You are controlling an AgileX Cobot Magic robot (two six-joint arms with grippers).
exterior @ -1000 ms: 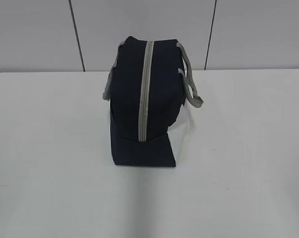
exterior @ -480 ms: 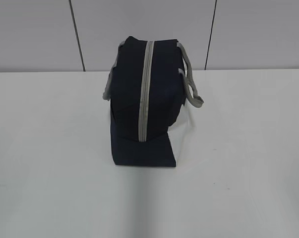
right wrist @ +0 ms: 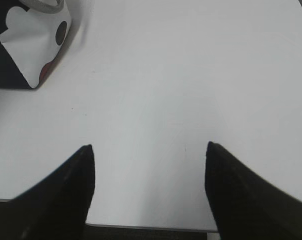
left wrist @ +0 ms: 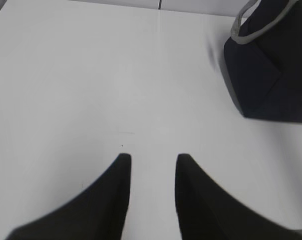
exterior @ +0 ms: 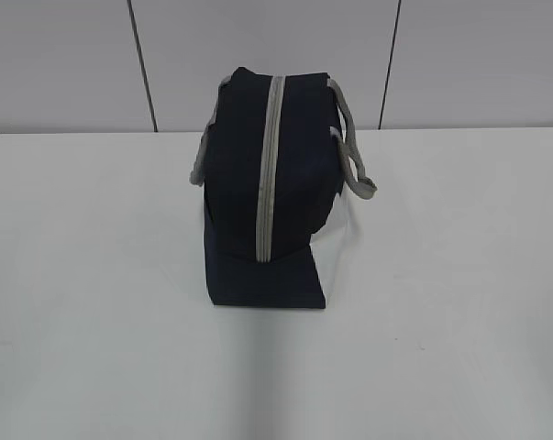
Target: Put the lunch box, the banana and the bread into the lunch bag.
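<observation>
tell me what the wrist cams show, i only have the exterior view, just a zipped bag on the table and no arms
Observer: The left gripper hangs open over bare table, holding nothing.
Operator: and the right one
Observer: The right gripper is open wider, also empty, near the table's front edge.
Operator: anything on the bag i cant see
Observer: The right wrist view shows the lunch bag has a white side panel printed with black and red shapes.

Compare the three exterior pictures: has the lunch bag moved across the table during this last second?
No. The lunch bag keeps the same spot: its zipper sits equally far from the two dark wall seams throughout.
</observation>
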